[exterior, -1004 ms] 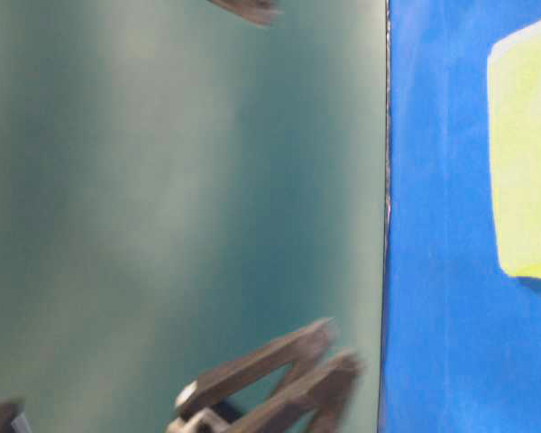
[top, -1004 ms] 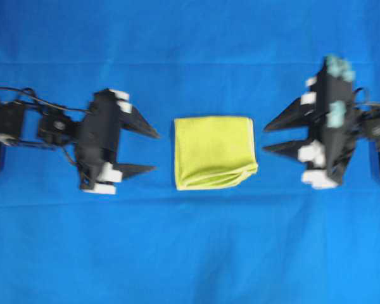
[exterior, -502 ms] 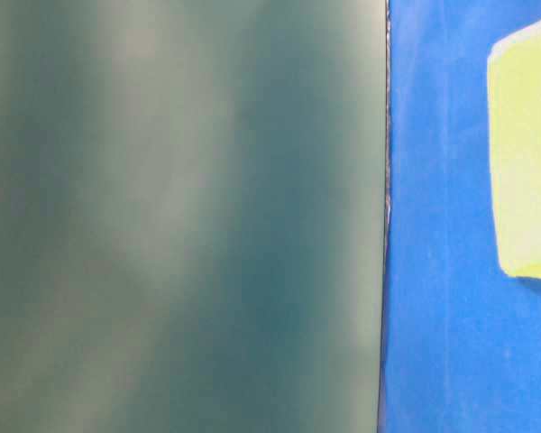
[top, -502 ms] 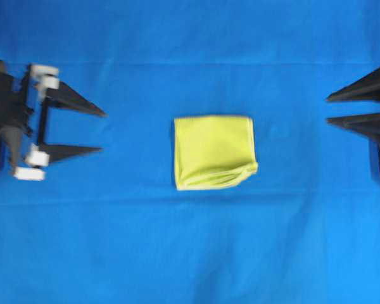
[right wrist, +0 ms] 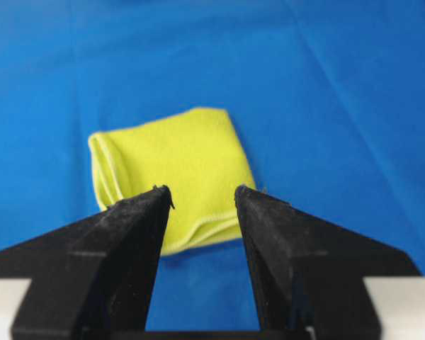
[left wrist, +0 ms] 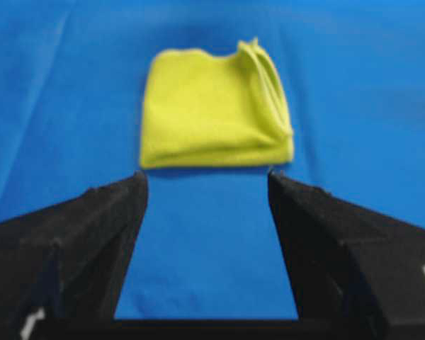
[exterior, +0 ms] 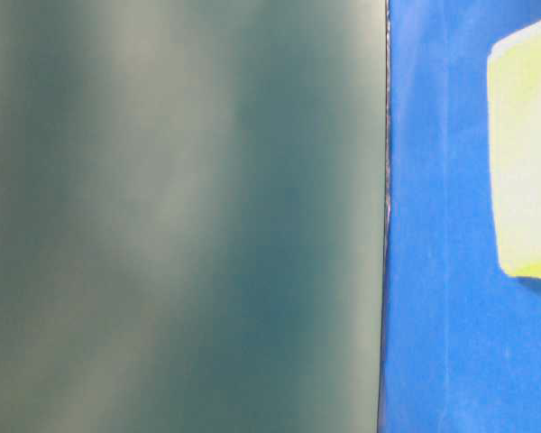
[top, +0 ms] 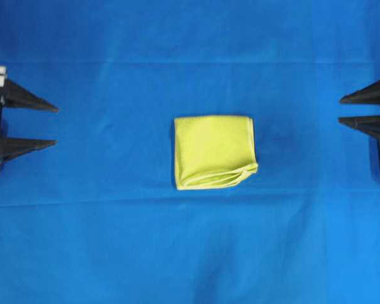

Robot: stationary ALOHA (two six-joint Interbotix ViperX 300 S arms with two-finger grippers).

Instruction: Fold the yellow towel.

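Overhead view: the folded yellow towel (top: 214, 152) lies mid blue cloth (top: 190, 253), left gripper (top: 54, 126) and right gripper (top: 341, 109) well apart at the edges, both spread wide and empty. Table-level view: towel at right edge. Wrist views: towel beyond parted fingers (left wrist: 92, 234).

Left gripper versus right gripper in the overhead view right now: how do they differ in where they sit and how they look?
The left gripper sits at the left edge, its white finger mounts showing; the right gripper sits at the right edge, only its dark fingers showing. The left gripper's fingertips stand further apart than the right gripper's. Shared: both are open, empty, pointing inward, and well clear of the folded yellow towel on the blue cloth.
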